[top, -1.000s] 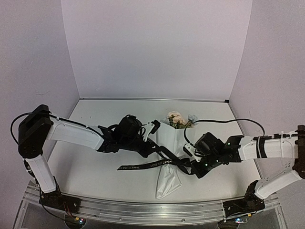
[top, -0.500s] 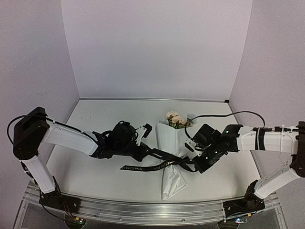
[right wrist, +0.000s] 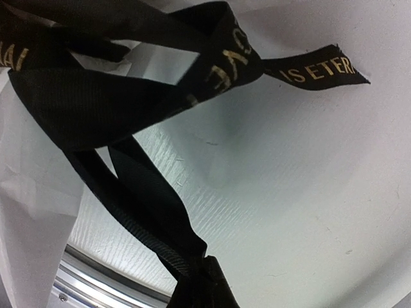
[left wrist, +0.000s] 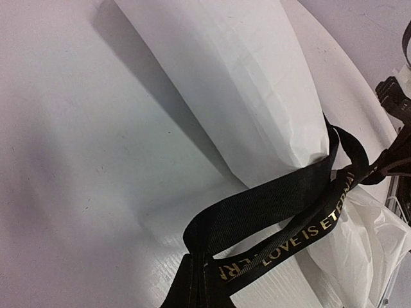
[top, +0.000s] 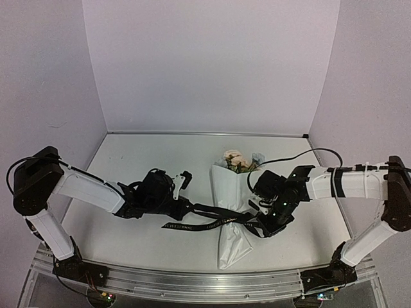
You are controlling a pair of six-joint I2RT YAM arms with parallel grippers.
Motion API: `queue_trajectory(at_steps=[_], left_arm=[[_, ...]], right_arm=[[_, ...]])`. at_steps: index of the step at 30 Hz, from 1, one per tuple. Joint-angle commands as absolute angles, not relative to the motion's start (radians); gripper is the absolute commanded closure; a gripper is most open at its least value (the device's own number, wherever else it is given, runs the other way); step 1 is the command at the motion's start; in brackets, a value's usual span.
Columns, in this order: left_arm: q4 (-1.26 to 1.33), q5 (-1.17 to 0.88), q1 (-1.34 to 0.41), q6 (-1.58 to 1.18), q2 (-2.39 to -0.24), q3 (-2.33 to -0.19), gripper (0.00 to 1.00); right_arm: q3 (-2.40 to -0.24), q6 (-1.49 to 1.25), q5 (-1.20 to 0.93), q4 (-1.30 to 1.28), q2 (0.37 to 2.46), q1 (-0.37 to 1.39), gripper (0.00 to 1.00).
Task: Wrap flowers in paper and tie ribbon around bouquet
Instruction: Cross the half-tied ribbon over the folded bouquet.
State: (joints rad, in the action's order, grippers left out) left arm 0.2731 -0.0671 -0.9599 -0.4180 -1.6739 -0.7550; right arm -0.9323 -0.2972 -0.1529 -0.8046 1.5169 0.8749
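The bouquet lies mid-table: peach and pale blue flowers stick out of the far end of a white paper cone. The black ribbon with gold lettering loops round the cone's narrow waist and crosses itself in a loose knot. My left gripper is left of the cone, shut on a ribbon strand. My right gripper sits at the cone's right side, shut on another ribbon strand. A lettered ribbon tail trails on the table.
The white table is walled at the back and both sides. An aluminium rail runs along the near edge, and it shows close under the right gripper. A black cable arcs over the right arm.
The left gripper has drawn back to the left with its ribbon strand. The right gripper has barely moved. The ribbon loop sits tighter round the paper.
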Motion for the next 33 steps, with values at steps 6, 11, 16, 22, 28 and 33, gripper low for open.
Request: queue_trajectory(at_steps=[6,11,16,22,28,33], left_arm=[[0.385,-0.195,-0.943,-0.394,-1.627,-0.772,0.96],[0.379,-0.286,-0.944,-0.347,-1.672,-0.858,0.96],[0.296,-0.327,-0.946,-0.285,-1.721,-0.983,1.0],[0.141,-0.364,-0.945,-0.218,-1.853,-1.18,0.96],[0.136,-0.272,-0.945,-0.285,-1.844,-1.184,0.65],[0.105,-0.181,-0.945,-0.356,-1.739,-1.117,0.43]], right_arm=[[-1.011,-0.358,-0.202,-0.838,1.567,0.897,1.0],[-1.026,-0.362,-0.188,-0.838,1.578,0.897,1.0],[-1.037,-0.367,-0.166,-0.839,1.584,0.897,1.0],[-1.066,-0.375,-0.119,-0.849,1.584,0.896,1.0],[-1.099,-0.38,-0.119,-0.878,1.608,0.892,1.0],[-1.112,-0.386,-0.127,-0.885,1.62,0.889,1.0]])
